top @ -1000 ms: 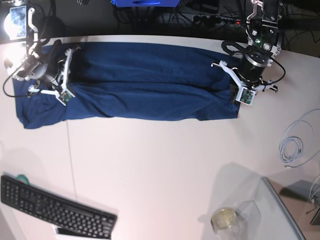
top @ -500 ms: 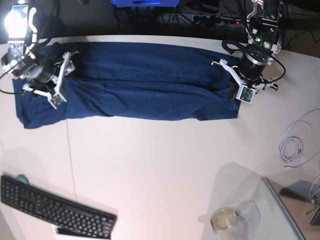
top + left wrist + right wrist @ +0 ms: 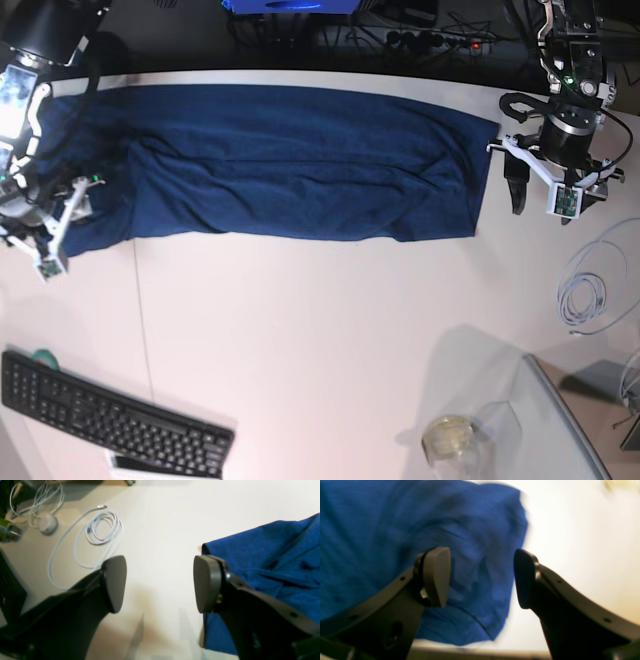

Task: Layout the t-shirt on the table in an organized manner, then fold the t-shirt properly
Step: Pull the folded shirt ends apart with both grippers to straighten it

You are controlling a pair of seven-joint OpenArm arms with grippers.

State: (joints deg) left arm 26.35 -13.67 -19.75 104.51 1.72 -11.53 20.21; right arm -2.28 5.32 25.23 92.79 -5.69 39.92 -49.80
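One shirt (image 3: 290, 160), dark blue soft knit, lies folded into a long band along the far edge of the surface (image 3: 330, 340). Its cloth is creased lengthwise, with a ragged near hem. Its left-hand end in the base view is partly covered by an arm and hard to trace.

Two grippers show. The left gripper (image 3: 160, 583) hangs over bare surface just beside the shirt's end, its two dark, rounded pads (image 3: 115, 582) spread wide with nothing between them. The right gripper (image 3: 481, 577) stands over the shirt's other end, likewise spread and empty; its view is blurred.

One white cable (image 3: 585, 290) lies coiled in loose loops near the surface's right edge. One black keyboard (image 3: 110, 420) sits at the near left corner, cut off by the frame. One clear tray (image 3: 560, 420) fills the near right corner, also cut off, with one round yellowish jar (image 3: 448, 438) just beside it. A thin straight seam (image 3: 143, 330) runs across the smooth white top.
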